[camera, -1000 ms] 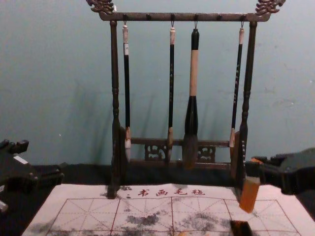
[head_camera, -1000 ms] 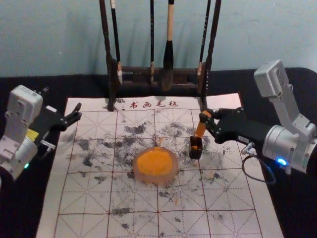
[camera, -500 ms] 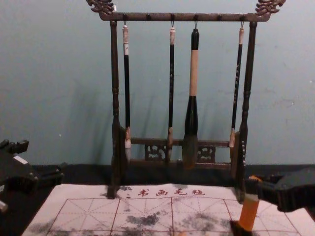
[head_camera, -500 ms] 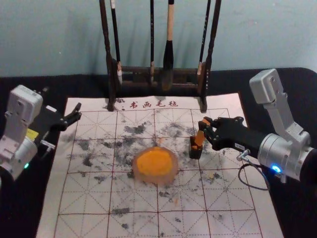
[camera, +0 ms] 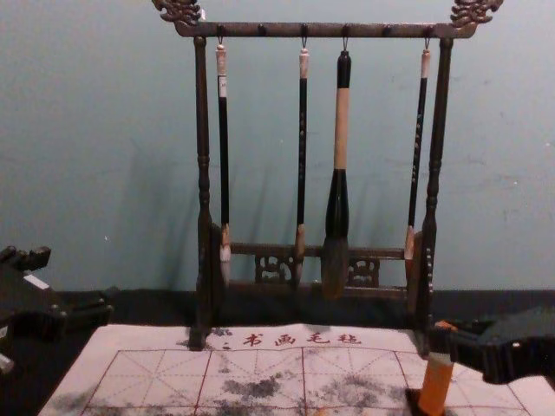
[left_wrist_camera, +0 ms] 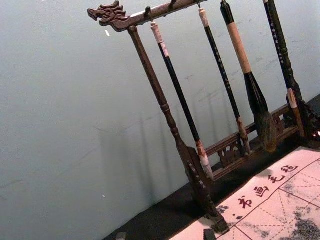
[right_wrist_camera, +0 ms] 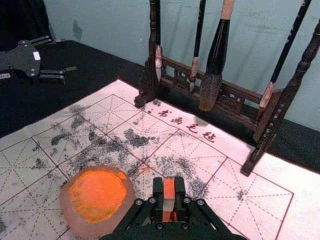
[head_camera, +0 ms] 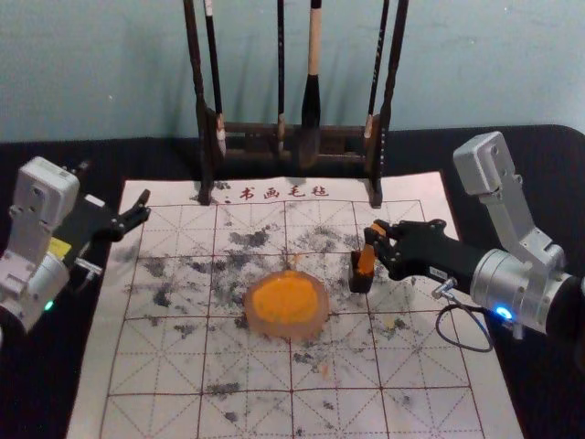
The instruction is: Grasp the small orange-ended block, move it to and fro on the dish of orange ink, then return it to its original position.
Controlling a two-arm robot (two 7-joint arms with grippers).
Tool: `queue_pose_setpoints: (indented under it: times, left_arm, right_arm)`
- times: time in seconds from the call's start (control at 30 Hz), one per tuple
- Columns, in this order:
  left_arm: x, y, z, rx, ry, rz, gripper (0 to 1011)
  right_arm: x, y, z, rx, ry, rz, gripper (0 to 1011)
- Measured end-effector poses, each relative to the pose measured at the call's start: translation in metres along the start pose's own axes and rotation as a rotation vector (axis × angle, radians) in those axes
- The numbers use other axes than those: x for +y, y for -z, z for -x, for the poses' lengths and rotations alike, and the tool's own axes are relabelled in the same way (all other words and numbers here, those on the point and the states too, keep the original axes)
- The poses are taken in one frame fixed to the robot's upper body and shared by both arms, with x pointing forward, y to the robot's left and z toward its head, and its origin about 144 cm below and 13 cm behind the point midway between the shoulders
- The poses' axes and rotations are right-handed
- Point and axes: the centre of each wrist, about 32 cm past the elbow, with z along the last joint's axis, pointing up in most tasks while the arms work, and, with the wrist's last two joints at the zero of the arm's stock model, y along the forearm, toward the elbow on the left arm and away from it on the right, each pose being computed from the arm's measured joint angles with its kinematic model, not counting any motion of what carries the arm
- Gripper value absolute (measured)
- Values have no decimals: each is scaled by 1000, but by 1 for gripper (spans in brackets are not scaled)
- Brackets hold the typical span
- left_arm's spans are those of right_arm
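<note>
You look to be on the last step, the return, with the dipping judged already done. Your right tool is closed snugly on the upper part of the orange-ended block, which reaches down from it, leaning slightly, to the small dark holder just below. The lower end seems to be inside the mouth of that holder, though from these angles you can't fairly tell how deep it sits or whether it touches the bottom. The dish of orange ink lies well to the inner side of the tool and nearer the robot, apart from the block. Beyond the tool stands the brush rack, which you should keep clear of when you back off. Your left tool is wide and empty, parked off to the far side of the cloth. Next, ease the block straight down until it seats, straighten it if it rubs a wall, then spread the tool and draw away evenly. Let go too soon and the block could drop crooked; push at a slant and you could tip or drag the holder.
</note>
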Motion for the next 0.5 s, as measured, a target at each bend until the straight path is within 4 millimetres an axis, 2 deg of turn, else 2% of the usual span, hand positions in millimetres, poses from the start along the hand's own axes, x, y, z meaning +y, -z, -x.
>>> queue_pose_setpoints:
  times: [0.5]
  left_arm:
    - [0,0,0,0,0,0,1001]
  right_arm:
    - [3,1,0,-3,0,9,131]
